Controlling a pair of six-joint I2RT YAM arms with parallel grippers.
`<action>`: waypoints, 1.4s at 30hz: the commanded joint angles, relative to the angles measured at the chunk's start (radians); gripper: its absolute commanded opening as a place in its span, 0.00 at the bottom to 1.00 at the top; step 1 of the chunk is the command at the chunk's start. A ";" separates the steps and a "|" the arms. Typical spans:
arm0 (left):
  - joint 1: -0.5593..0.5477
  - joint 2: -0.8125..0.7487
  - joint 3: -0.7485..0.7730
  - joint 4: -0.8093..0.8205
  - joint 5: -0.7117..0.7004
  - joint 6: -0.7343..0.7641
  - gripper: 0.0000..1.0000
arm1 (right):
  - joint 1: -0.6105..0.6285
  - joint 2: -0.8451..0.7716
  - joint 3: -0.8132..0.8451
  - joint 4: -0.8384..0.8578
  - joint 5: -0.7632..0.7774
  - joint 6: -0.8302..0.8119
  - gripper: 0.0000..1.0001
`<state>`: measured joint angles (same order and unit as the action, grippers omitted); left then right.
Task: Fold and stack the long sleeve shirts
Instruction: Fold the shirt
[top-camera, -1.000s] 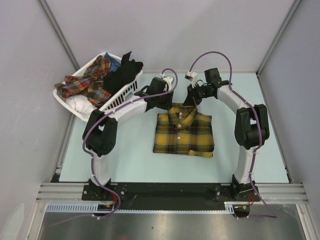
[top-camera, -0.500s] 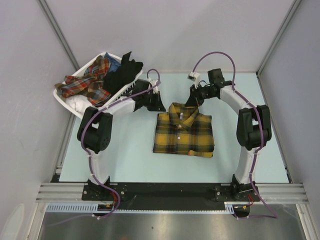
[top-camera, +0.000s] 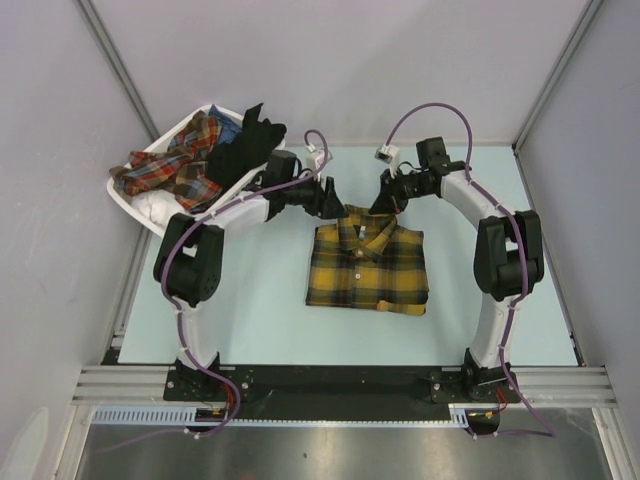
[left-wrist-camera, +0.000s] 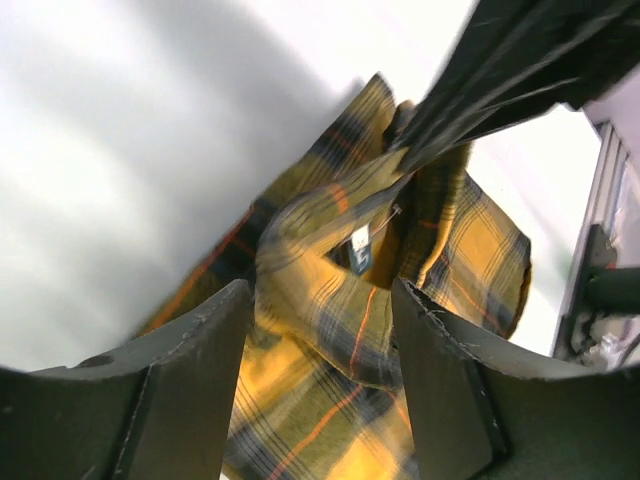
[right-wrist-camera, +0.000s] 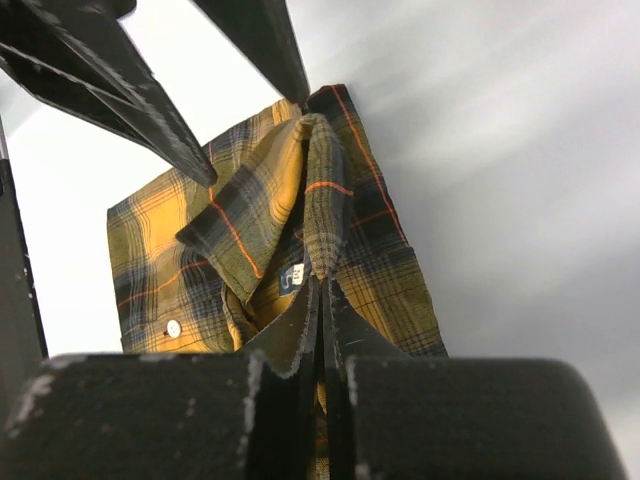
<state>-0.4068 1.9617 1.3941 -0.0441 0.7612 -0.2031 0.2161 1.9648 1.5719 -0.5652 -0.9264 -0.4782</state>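
— Where is the plaid shirt?
— Folded flat mid-bench, collar at the far side; the right tool pinches that collar; the left tool hovers spread just beside it.

1. Desk: pale blue-green flat top, enclosed by grey panels on the left, far and right sides.
2. Plaid shirt: mustard-yellow and black, folded into 1 rectangle, collar toward the far edge, lying near the desk's middle.
3. Basket: white, slatted, askew at the far-left corner, well apart from the plaid shirt.
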 joint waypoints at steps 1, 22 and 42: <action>0.010 0.000 0.057 0.073 0.127 0.152 0.65 | 0.011 -0.053 0.016 -0.004 -0.032 -0.037 0.00; 0.066 0.135 0.101 0.067 -0.023 0.090 0.09 | 0.014 0.017 0.051 0.111 0.182 0.061 0.21; 0.085 -0.087 -0.147 -0.352 -0.151 0.330 0.49 | -0.202 -0.115 -0.328 -0.029 0.218 0.213 0.37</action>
<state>-0.3080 1.8782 1.2892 -0.3351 0.6586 0.0792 0.0044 1.8061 1.2785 -0.6033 -0.7364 -0.3065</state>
